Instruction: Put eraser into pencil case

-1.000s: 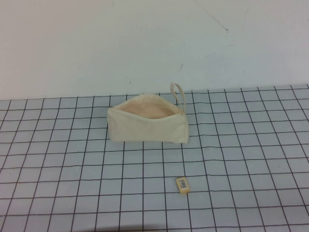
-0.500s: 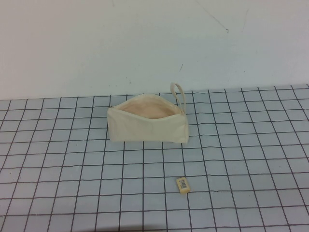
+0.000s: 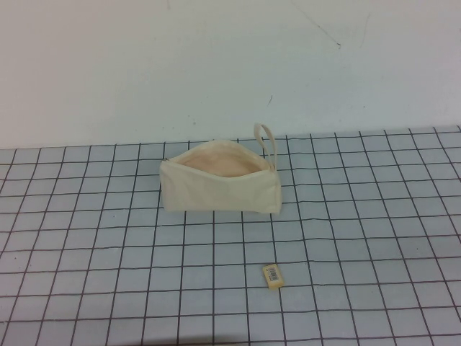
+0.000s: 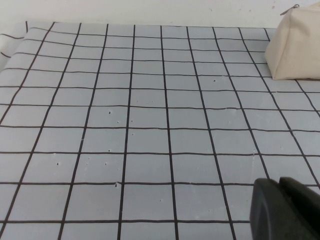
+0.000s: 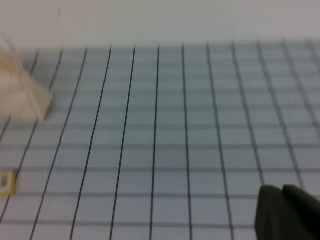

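The cream canvas pencil case point(image 3: 220, 187) stands on the grid mat with its zip open upward, peach lining showing and its loop point(image 3: 265, 137) at the right end. The tiny pale yellow eraser point(image 3: 273, 276) with a barcode label lies flat on the mat, in front of the case and slightly right. Neither gripper shows in the high view. In the left wrist view my left gripper point(image 4: 279, 186) is shut and empty, with the case point(image 4: 295, 47) well away from it. In the right wrist view my right gripper point(image 5: 282, 192) is shut and empty, far from the eraser point(image 5: 5, 182) and the case point(image 5: 22, 97).
A grey mat with a black grid point(image 3: 360, 216) covers the table up to a plain white wall point(image 3: 216, 65) just behind the case.
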